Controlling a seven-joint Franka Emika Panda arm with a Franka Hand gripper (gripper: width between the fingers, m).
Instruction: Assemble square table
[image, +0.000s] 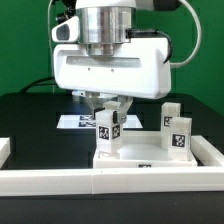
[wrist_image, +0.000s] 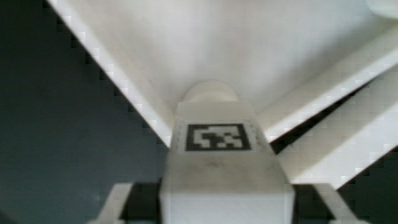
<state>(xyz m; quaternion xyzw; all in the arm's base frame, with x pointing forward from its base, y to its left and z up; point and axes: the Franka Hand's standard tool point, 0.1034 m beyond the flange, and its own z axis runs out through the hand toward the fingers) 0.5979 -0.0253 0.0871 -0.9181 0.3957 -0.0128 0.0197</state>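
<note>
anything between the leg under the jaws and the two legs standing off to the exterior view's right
Nothing: in the exterior view only bare tabletop separates the gripped leg from the two standing legs.

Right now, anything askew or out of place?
Nothing stands out. The gripper holds one leg upright over the tabletop; two other legs stand upright on the exterior view's right.

The arm hangs straight down from above, its white wrist housing filling the upper middle of the exterior view. The gripper (image: 108, 116) points downward, its two fingers (image: 119, 107) closed partway on an upright leg (image: 108, 132). In the wrist view the leg (wrist_image: 221, 140) stands between the jaws.
</note>
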